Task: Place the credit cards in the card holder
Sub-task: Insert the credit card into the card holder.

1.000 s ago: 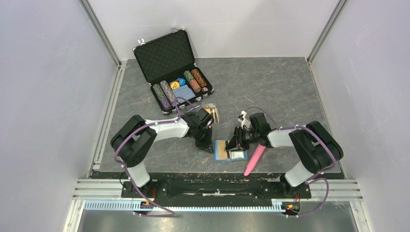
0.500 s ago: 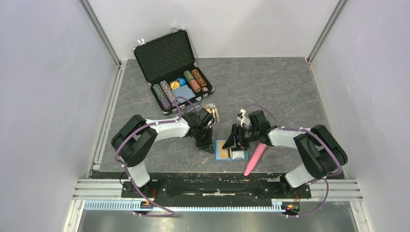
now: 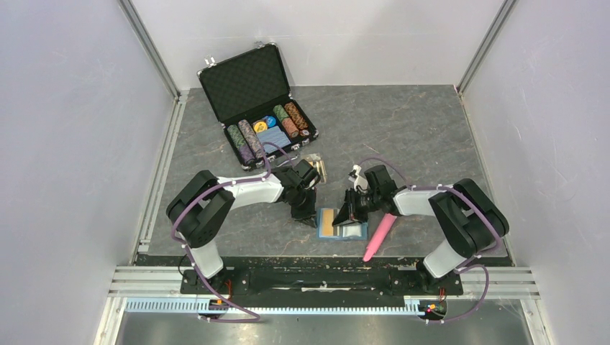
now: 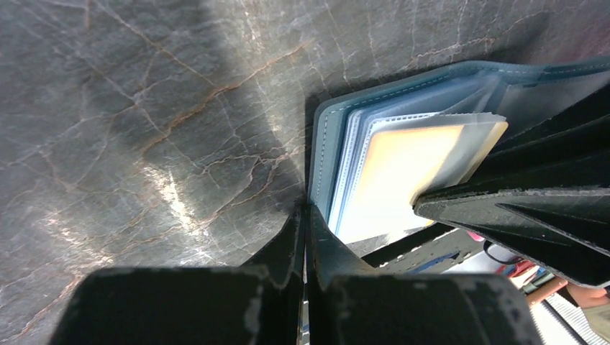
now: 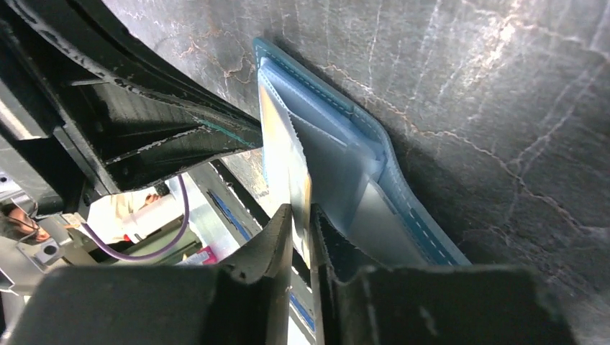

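Note:
The teal-blue card holder (image 3: 354, 231) lies open on the table between my two arms. In the left wrist view the card holder (image 4: 325, 136) shows clear sleeves, and a gold-orange credit card (image 4: 403, 169) sits in the top sleeve. My left gripper (image 4: 306, 213) is shut, its tips pressing at the holder's cover edge, with nothing seen between them. In the right wrist view my right gripper (image 5: 302, 215) is closing on the edge of the gold credit card (image 5: 296, 169) and its sleeve, lifted off the holder (image 5: 374, 154). From above, the right gripper (image 3: 349, 213) hangs over the holder.
A black chip briefcase (image 3: 248, 85) stands open at the back left, with poker chips inside. A small clear box (image 3: 317, 168) with dark and gold cards lies behind my left gripper (image 3: 306, 214). A pink stick-shaped object (image 3: 379, 238) lies right of the holder.
My right gripper shifted slightly left over the holder and is still closing on the card and sleeve. The left gripper stayed shut in place.

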{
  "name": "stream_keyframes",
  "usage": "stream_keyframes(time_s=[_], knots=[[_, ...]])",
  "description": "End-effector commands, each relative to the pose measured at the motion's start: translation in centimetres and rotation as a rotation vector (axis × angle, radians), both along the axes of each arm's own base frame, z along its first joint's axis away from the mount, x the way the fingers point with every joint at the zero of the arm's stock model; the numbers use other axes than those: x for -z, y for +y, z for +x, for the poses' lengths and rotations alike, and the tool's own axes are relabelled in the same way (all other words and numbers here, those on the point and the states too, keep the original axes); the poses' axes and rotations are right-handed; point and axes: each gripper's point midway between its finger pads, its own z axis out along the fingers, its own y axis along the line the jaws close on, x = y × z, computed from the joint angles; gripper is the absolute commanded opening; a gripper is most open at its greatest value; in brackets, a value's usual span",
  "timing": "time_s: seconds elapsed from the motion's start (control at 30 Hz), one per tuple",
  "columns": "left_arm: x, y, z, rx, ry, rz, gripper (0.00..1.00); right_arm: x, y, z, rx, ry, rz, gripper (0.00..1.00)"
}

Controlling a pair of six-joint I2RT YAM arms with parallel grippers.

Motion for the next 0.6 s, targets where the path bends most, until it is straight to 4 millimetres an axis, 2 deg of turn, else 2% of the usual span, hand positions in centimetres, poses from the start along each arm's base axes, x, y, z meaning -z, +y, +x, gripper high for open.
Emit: stream_keyframes(time_s=[0.0,0.17,0.23,0.33,0.4,0.47,0.57], knots=[[-0.9,-0.2,1.6,0.023,-0.078,0.016,0.02,-0.8,1.0,0.7,-0.015,-0.022,0.034,0.12],[-1.7,0.5,2.5,0.031,-0.121,0.067,0.03,-1.1,1.8,2.0,-0.024,-0.037,0.044,0.06],[-2.2,1.1,2.9,0.042,-0.140,0.110,0.06,-1.2,2.2,2.6,-0.026,-0.043,0.047,0.04],[-3.2,2.5,3.7,0.058,-0.185,0.188,0.15,-1.4,2.9,3.7,-0.027,-0.054,0.053,0.02],[-4.1,3.3,4.2,0.058,-0.222,0.225,0.25,-1.5,3.2,4.2,-0.031,-0.053,0.054,0.02],[-5.0,3.6,4.6,0.054,-0.242,0.221,0.32,-1.4,3.1,4.3,-0.034,-0.051,0.041,0.07],[-5.9,3.3,4.8,0.044,-0.248,0.181,0.41,-1.1,2.8,4.0,-0.044,-0.041,0.015,0.27]])
